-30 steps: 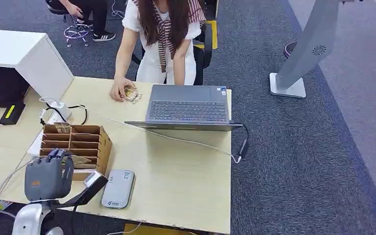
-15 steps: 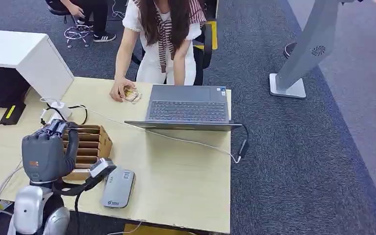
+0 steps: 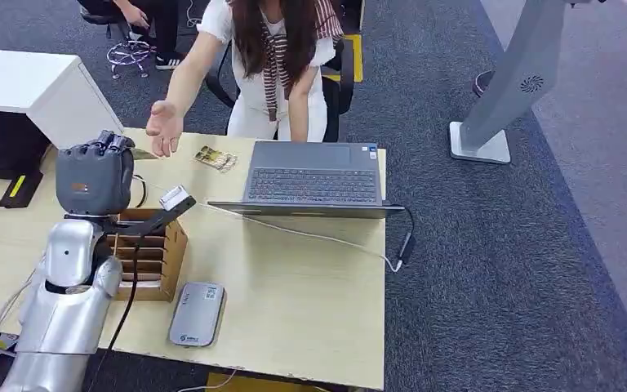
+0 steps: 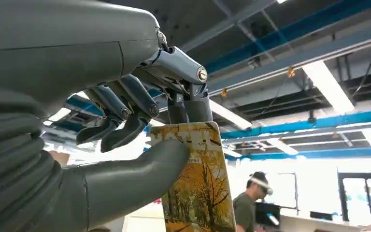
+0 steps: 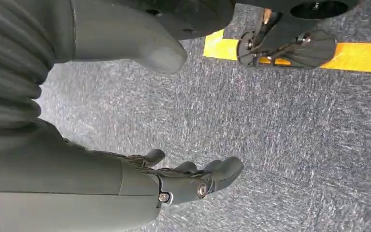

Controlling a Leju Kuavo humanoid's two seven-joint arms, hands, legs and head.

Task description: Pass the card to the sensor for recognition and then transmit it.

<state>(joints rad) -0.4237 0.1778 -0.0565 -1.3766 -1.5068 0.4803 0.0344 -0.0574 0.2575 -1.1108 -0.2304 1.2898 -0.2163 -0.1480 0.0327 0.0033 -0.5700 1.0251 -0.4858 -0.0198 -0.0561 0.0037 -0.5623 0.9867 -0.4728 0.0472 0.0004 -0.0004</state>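
My left hand point(image 3: 94, 175) is raised above the desk's far left part and pinches a yellow card with an autumn-tree picture point(image 4: 198, 188) between thumb and fingers. The card's edge point(image 3: 142, 153) pokes out past the hand, just short of a seated person's open palm point(image 3: 163, 126) held out toward it. The grey card sensor point(image 3: 197, 314) lies flat near the desk's front edge, well behind my hand. My right hand point(image 5: 174, 179) hangs over grey carpet with its fingers stretched out and nothing in it.
A wooden slotted card box point(image 3: 148, 245) stands under my left forearm. An open laptop point(image 3: 314, 175) sits before the person, with a few loose cards point(image 3: 216, 158) beside it. A white cabinet point(image 3: 33, 90) borders the desk's left; cables point(image 3: 294, 231) cross the desk.
My left hand rose from beside the sensor, over the card box, toward the person. The person's hand lifted off the loose cards and now opens toward my hand.
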